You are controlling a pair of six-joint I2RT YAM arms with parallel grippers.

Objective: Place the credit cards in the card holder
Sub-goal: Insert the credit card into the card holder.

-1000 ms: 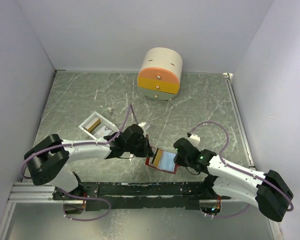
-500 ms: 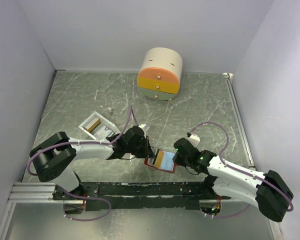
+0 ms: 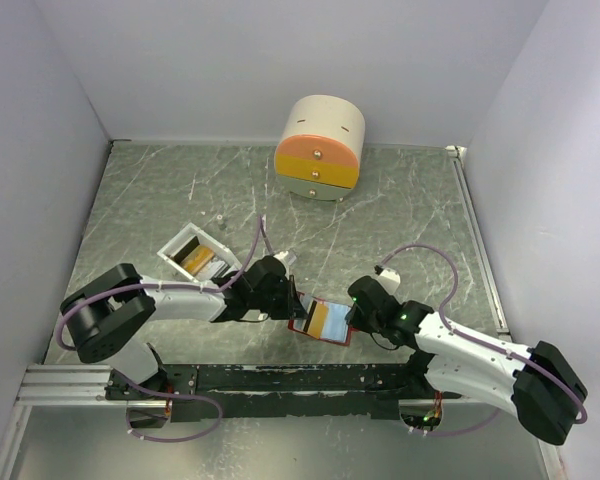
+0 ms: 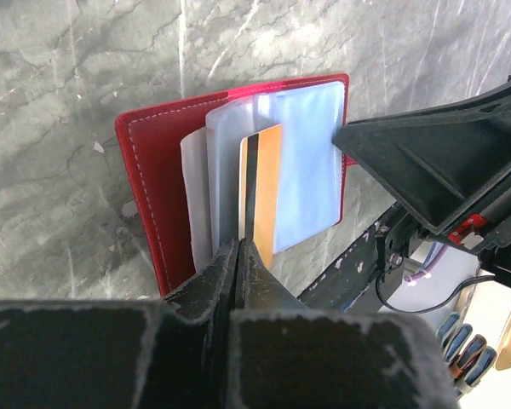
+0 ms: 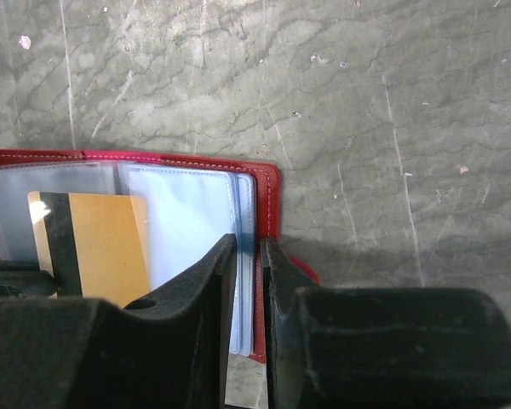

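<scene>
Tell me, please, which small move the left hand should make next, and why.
Probably slide the orange card deeper into the clear sleeve: the left hand pinches its end, it sits only partway in, and the right hand pins the card holder.

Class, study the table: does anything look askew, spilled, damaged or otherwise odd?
Nothing is spilled or damaged. One oddity: an orange card looks only partly tucked into the open card holder, its end pinched by the left gripper, while the right gripper clamps the holder's edge. The white tray lies skewed to the table edges.
</scene>
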